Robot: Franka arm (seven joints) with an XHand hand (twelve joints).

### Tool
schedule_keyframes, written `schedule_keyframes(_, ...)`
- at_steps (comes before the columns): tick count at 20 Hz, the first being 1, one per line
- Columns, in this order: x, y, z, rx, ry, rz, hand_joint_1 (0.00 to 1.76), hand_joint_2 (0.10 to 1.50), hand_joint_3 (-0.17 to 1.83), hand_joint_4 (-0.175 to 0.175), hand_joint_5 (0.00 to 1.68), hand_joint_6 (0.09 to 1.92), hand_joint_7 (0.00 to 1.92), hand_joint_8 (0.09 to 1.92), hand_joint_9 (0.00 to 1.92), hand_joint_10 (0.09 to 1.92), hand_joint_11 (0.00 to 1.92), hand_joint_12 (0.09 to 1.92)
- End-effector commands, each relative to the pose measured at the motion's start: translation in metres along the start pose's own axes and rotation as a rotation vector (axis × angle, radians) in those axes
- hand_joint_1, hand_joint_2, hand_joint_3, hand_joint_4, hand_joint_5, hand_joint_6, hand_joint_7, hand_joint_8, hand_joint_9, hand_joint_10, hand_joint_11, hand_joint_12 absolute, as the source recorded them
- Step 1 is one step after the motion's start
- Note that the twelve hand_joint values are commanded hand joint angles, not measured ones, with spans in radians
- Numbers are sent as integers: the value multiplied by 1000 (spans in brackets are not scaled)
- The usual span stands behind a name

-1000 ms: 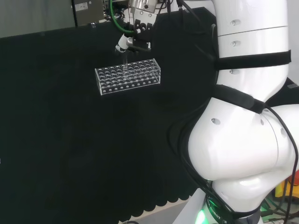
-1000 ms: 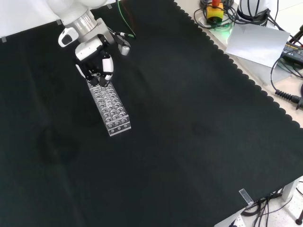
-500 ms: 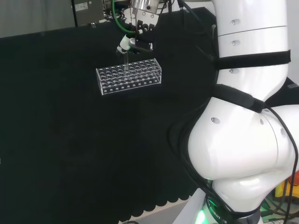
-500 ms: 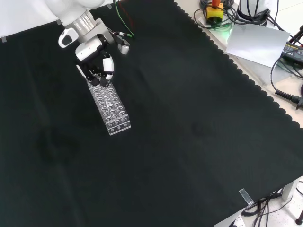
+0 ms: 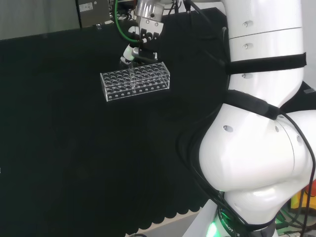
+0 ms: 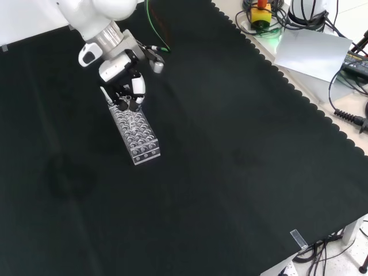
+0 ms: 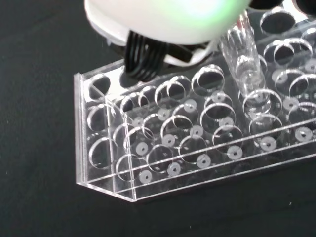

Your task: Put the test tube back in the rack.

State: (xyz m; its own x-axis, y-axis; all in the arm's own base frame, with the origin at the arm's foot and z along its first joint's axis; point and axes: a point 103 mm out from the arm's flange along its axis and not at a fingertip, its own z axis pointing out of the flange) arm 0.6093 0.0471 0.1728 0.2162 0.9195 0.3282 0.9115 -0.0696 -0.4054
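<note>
A clear plastic rack (image 5: 136,82) with many round holes lies on the black cloth, seen also in the front view (image 6: 137,134) and close up in the wrist view (image 7: 148,153). The black and white hand (image 5: 137,48) hangs just above the rack's far end (image 6: 124,77), fingers curled round a clear test tube (image 7: 242,55). The tube stands nearly upright, and its lower end sits at the mouth of a hole in the rack. In the head view the tube (image 5: 132,70) is a faint glint under the fingers. A blurred white part of the hand (image 7: 163,19) overlaps the rack.
The arm's big white links (image 5: 261,118) stand at the right of the head view. Cables, a grey sheet (image 6: 310,49) and a red and yellow button box (image 6: 261,12) lie beyond the cloth's scalloped edge. A small clear clip (image 6: 298,238) sits at the cloth's near corner.
The hand has come down lower over the rack and shifted a little right in the front view. The tube's lower end has dropped to the rack's holes.
</note>
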Motion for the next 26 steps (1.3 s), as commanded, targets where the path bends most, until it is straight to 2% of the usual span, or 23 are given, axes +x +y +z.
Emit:
schedule_keyframes(1, -10, -3, 6, 20, 28, -2, 1238, 569, 700, -175, 1501, 245, 1874, 276, 1806, 177, 1300, 926)
schedule_keyframes(6, -20, -4, 3, 26, 44, -25, 1238, 569, 700, -175, 1501, 245, 1872, 275, 1805, 176, 1299, 926)
schedule_keyframes(8, -21, -4, 3, 29, 59, -23, 1238, 569, 700, -175, 1502, 244, 1871, 274, 1804, 176, 1298, 926)
schedule_keyframes(10, -16, -1, 7, 57, 92, -4, 1236, 583, 679, -175, 1495, 246, 1846, 262, 1784, 172, 1212, 1011)
schedule_keyframes(11, -12, 1, 10, 88, 104, 0, 1266, 624, 610, -175, 1470, 253, 1722, 236, 1730, 160, 1104, 1089)
schedule_keyframes(12, -9, 3, 12, 112, 106, -1, 1214, 621, 597, -153, 1327, 251, 1532, 260, 1596, 128, 940, 1182)
schedule_keyframes(15, 1, 6, 15, 130, 94, -3, 1017, 608, 527, -48, 698, 285, 768, 673, 1150, 87, 530, 1393)
schedule_keyframes(17, 7, 7, 14, 122, 85, -6, 958, 622, 475, -17, 503, 281, 477, 838, 965, 87, 389, 1468)
schedule_keyframes(21, 19, 4, 10, 106, 86, -31, 927, 638, 433, -1, 421, 266, 261, 920, 826, 87, 285, 1516)
schedule_keyframes(25, 28, -3, -5, 70, 78, -57, 921, 641, 424, 6, 409, 253, 183, 920, 775, 87, 261, 1522)
schedule_keyframes(26, 31, -7, -17, 63, 77, -71, 921, 641, 423, 7, 407, 251, 175, 920, 768, 87, 257, 1523)
